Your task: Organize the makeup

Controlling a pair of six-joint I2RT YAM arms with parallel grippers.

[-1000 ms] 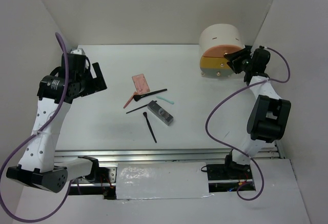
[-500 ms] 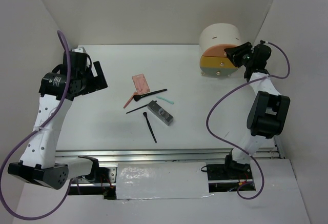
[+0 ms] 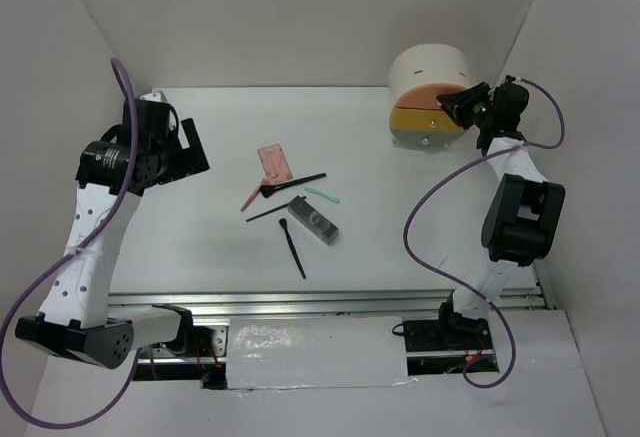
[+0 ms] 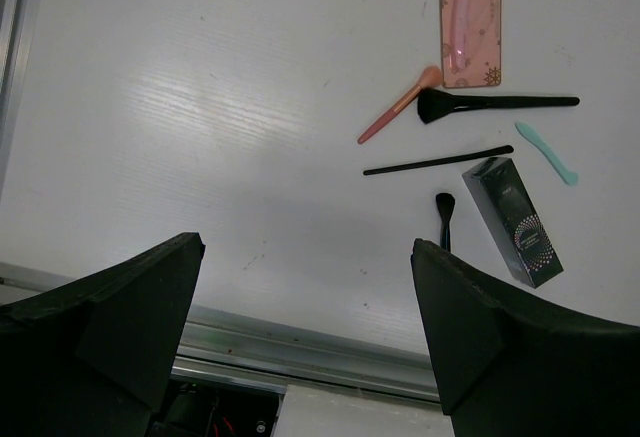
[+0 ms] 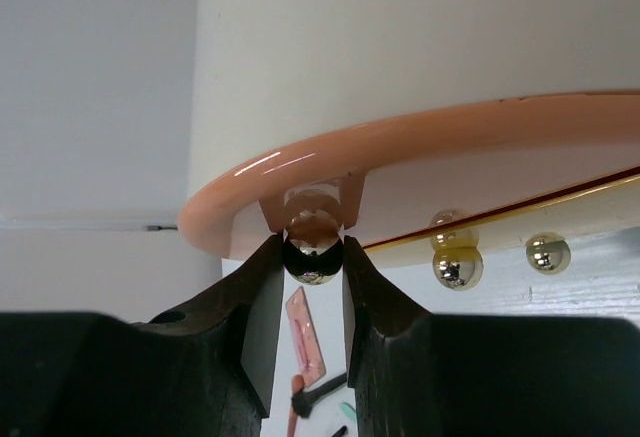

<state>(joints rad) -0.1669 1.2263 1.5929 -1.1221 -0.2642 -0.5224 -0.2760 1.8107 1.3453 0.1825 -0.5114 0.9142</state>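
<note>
The makeup lies in a loose cluster mid-table: a pink palette [image 3: 274, 163], a red-handled brush [image 3: 255, 195], a black brush [image 3: 300, 181], a mint stick [image 3: 322, 195], a silver-grey case [image 3: 312, 220] and another black brush [image 3: 292, 247]. My left gripper [image 3: 190, 147] hovers wide open to their left, holding nothing; its wrist view shows the palette [image 4: 469, 22] and case [image 4: 517, 219] ahead. My right gripper [image 5: 312, 257] is at the drawer unit [image 3: 432, 82], shut on the shiny round knob [image 5: 313, 250] of the peach drawer [image 5: 400, 157].
The round cream unit stands at the back right, with a yellow drawer [image 3: 425, 119] under the peach one. Two more metal knobs [image 5: 457, 267] show lower on its front. White walls close in the table on three sides. A metal rail [image 3: 320, 302] runs along the near edge.
My right gripper has moved in against the peach drawer front and its jaws have closed onto the knob. The left arm shifted only slightly and stays open.
</note>
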